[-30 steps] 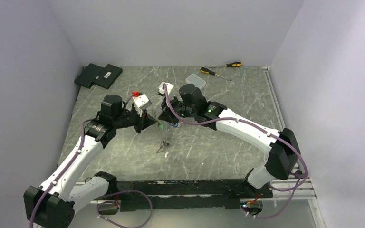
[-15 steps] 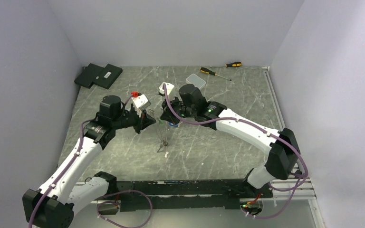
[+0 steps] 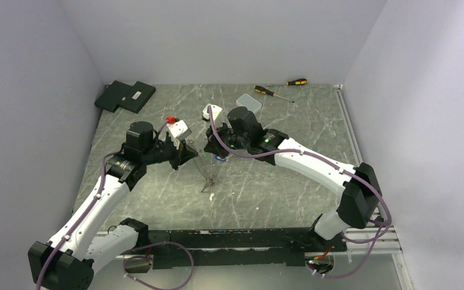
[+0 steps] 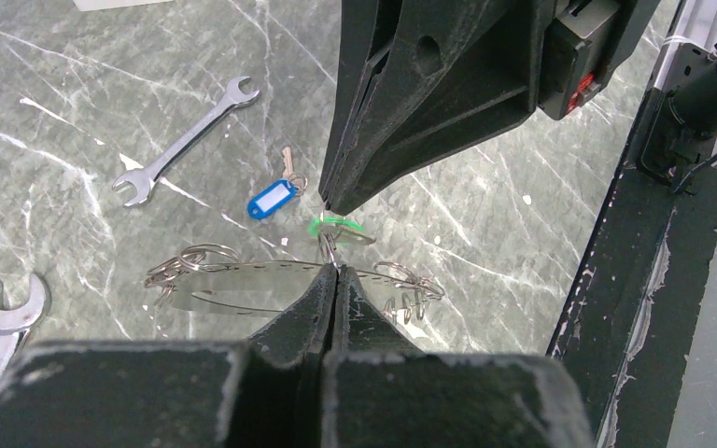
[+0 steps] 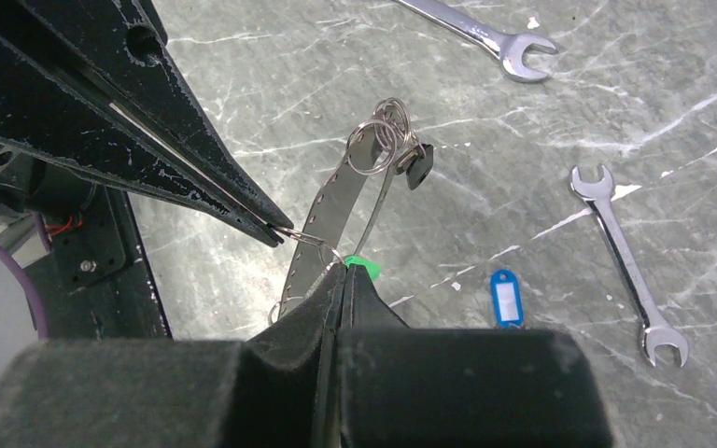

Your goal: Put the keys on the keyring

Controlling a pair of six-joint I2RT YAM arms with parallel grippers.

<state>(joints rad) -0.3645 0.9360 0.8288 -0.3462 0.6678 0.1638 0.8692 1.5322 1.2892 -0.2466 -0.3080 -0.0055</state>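
So both arms meet mid-table in the overhead view, a bit left of centre, tips almost nose to nose. The left gripper (image 4: 334, 273) has its jaws pressed fully together, and from the right wrist cam you can see its tip pinching one end of a small wire ring (image 5: 306, 237). The right gripper (image 5: 344, 273) is closed up tight too. The other end of that ring disappears right at its tip, next to the green tag (image 4: 333, 224), so honestly I can't tell whether it's biting the ring, the tag or nothing. The keyring (image 4: 243, 280), that floppy pale band with the row of holes, sits right behind the two tips. From overhead it dangles just below them, its lower end in the air above the table (image 3: 278, 181) near the middle of the frame. There are clusters of little rings at both ends of the band, and a dark bit hangs off the cluster at upper centre in the right wrist view. The blue-tagged key (image 4: 270, 199) lies flat on the table on its own, just above and left of the green tag in the left wrist view. A silver spanner (image 4: 185, 142) is in the upper left of that view and another (image 4: 5, 317) is at lower left. At the top of the overhead frame are two screwdrivers (image 3: 273, 92), a clear plastic box (image 3: 249, 102) and black boxes (image 3: 125, 95) at upper left.
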